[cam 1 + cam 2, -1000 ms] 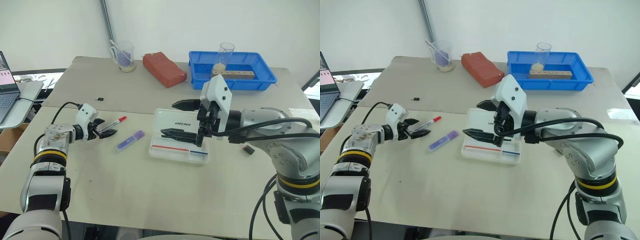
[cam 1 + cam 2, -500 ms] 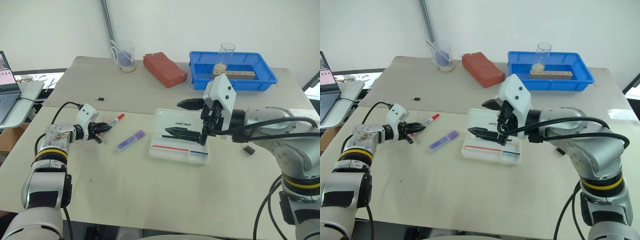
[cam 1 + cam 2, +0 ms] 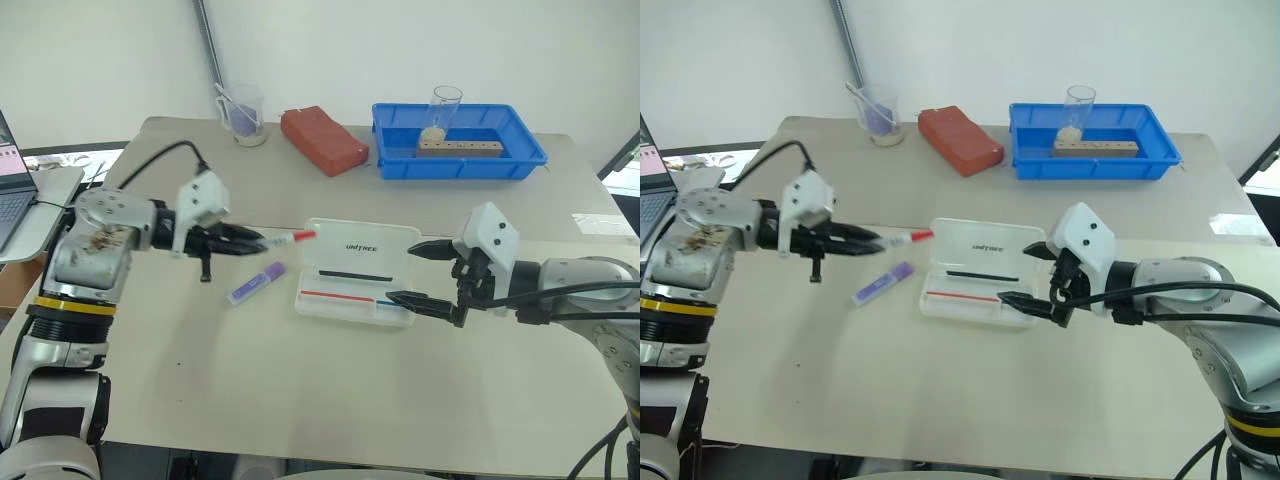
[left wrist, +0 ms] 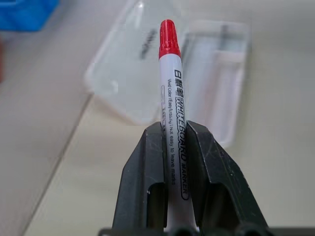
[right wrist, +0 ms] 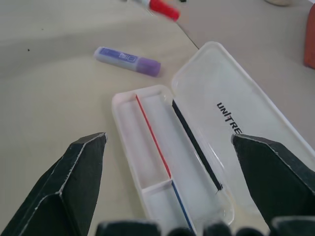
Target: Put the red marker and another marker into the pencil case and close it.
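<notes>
"UNITREE" on the pencil case (image 3: 358, 252) lid; "WHITEBOARD MARKER" on the red marker (image 4: 172, 113)

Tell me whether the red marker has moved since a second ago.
Yes. The red marker, then lying on the table left of the pencil case, is now lifted in the left gripper, its cap reaching the case's open lid.

The rear of the red marker (image 4: 170, 113) is hidden between the left gripper's (image 4: 170, 135) fingers (image 4: 147, 172), so its full length cannot be judged. A laptop (image 3: 10, 185) is cut off at the left edge. The contents of the cup (image 3: 244, 112) and the glass (image 3: 440, 110) in the blue tray (image 3: 520, 160) are too small to identify.
</notes>
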